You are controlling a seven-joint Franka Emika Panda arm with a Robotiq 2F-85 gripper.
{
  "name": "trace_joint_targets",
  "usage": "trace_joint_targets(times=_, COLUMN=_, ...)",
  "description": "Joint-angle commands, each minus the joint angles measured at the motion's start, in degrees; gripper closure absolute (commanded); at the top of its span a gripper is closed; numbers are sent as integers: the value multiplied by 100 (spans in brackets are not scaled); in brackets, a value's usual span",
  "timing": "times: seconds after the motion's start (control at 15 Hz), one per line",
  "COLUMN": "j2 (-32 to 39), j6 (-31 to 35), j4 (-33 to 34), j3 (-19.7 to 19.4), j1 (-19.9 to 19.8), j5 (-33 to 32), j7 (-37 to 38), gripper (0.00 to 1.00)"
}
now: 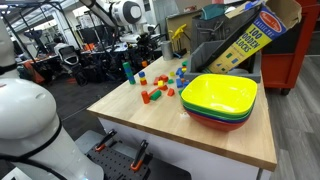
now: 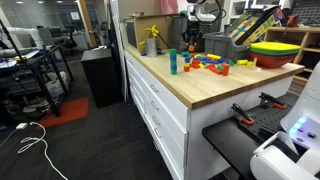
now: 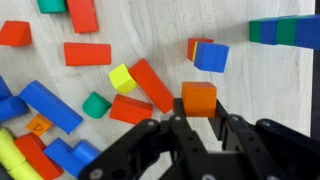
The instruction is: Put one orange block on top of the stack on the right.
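Gripper point(image 3: 198, 120) filled the wrist view's 6 o'clock edge, black fingers point(image 3: 160, 135) on either side of the orange block point(image 3: 198, 98). Jaws were pinched on it. The block was lifted, not resting on the table point(image 3: 255, 95).

A blue cube point(image 3: 211, 56) sat on a red one at the block's 12 o'clock, near but apart. A red bar point(image 3: 150, 85) lay tilted at 10 o'clock, its end just beside the block. A yellow cube point(image 3: 122, 78) was at the bar's 9 o'clock and a green piece point(image 3: 96, 104) further out. Loose blocks crowded the whole 9 o'clock half. Bare wood ran from 1 to 4 o'clock of the held block, so open room was that side. A blue-green column point(image 3: 285, 30) crossed the 1 o'clock corner, well apart from the gripper.

In an exterior view the stack point(image 1: 181, 72) stood at 10 o'clock of the bowls point(image 1: 220, 95), well apart from them. Couldn't match the stack for sure in the wrist view. Bowls were nested, with the yellow one on top, close to the table's 3 o'clock edge. The scattered blocks kept to the far part, leaving plain wood down to the front edge at 6 o'clock.

The arm point(image 1: 125, 12) came in from 6 o'clock at the table's near side, reaching down over the block cluster with the wrist facing the tabletop.
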Motion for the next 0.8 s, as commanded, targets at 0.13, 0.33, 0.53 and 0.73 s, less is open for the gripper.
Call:
trace_joint_targets(times=0.13, j2=-147, j6=-70, j4=-49, j3=72, j1=175, j5=-388, j7=495, gripper=93)
trace_joint_targets(times=0.33, j2=-148, j6=-111, j4=-50, j3=96, j1=235, j5=-429, j7=600, gripper=93)
trace_joint_targets(times=0.53, j2=-180, j6=-179, j4=-54, j3=130, j1=273, j5=-378, j7=629, gripper=93)
trace_joint_targets(times=0.73, j2=-134, j6=-307, j4=-39, j3=142, j1=255, j5=-324, j7=686, gripper=93)
